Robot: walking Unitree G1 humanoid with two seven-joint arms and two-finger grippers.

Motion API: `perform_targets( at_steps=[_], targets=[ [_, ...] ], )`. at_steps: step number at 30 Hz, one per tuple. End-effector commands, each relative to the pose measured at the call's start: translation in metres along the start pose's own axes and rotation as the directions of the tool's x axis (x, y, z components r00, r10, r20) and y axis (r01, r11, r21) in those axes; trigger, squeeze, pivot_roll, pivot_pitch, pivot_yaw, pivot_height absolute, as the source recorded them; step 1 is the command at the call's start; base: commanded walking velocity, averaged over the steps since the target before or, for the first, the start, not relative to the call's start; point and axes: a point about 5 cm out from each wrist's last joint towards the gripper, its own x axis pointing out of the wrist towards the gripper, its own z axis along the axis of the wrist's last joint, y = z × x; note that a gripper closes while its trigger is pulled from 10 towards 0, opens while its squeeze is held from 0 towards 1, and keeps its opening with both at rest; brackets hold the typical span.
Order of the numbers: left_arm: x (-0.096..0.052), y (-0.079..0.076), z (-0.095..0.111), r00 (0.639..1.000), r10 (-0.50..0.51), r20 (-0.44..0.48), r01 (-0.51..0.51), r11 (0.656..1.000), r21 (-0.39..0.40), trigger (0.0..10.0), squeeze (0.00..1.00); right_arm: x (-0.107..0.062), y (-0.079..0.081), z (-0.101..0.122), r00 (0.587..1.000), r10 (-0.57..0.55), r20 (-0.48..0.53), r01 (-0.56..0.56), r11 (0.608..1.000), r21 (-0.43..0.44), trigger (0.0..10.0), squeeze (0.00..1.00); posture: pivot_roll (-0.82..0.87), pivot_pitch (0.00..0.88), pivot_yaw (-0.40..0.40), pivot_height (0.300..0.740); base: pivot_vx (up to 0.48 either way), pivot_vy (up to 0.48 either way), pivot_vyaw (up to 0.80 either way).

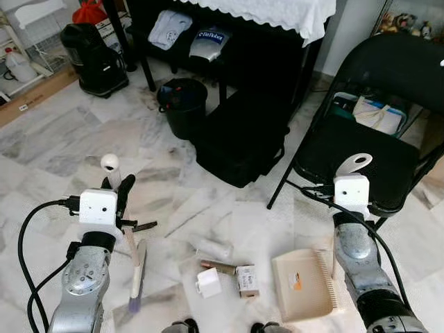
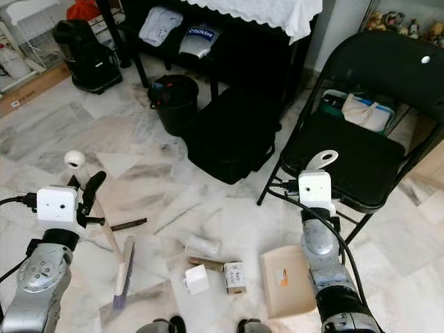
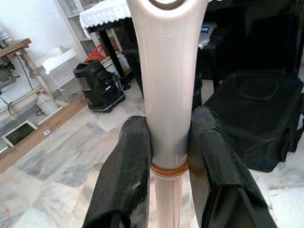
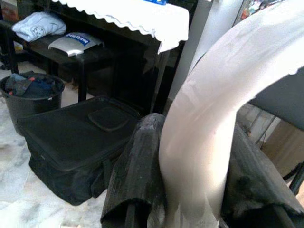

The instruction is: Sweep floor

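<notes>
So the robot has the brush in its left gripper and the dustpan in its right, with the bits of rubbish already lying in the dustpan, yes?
Not quite. The left eye view shows the rubbish on the floor beside the dustpan, not in it. The left gripper does hold the brush, the right gripper the dustpan.

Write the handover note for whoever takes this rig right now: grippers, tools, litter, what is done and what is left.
Left gripper: shut on the brush handle; bristle head rests on the floor.
Right gripper: shut on the dustpan handle; dustpan sits on the floor by the folding chair.
Litter lies between brush and pan: white block, small carton, brown stick, clear cup, dark strip.
Done: both tools gripped. Left: sweep the litter into the pan; none is in it yet.
</notes>
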Motion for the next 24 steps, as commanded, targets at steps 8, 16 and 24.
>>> perform_targets(
  at_steps=[8,16,24],
  targets=[
    [0.0,0.009,0.009,1.0,-0.004,0.025,0.003,1.0,0.027,10.0,0.0,0.013,-0.003,0.016,0.995,-0.022,0.093,0.025,0.999,-0.032,10.0,0.0,0.04,0.252,0.093,0.74,0.0,0.0,0.0],
    [0.003,0.007,0.012,0.999,-0.015,0.03,0.014,1.0,0.024,10.0,0.0,0.023,-0.001,0.028,0.99,-0.029,0.141,0.032,0.999,-0.025,10.0,0.0,0.04,0.249,0.097,0.74,0.0,0.0,0.0],
    [0.003,0.003,0.012,0.997,-0.072,0.01,0.072,0.997,0.003,10.0,0.0,0.008,0.018,0.007,0.998,0.036,0.048,-0.036,0.999,0.002,10.0,0.0,0.06,0.266,0.1,0.74,0.0,0.0,0.0]
  ],
)
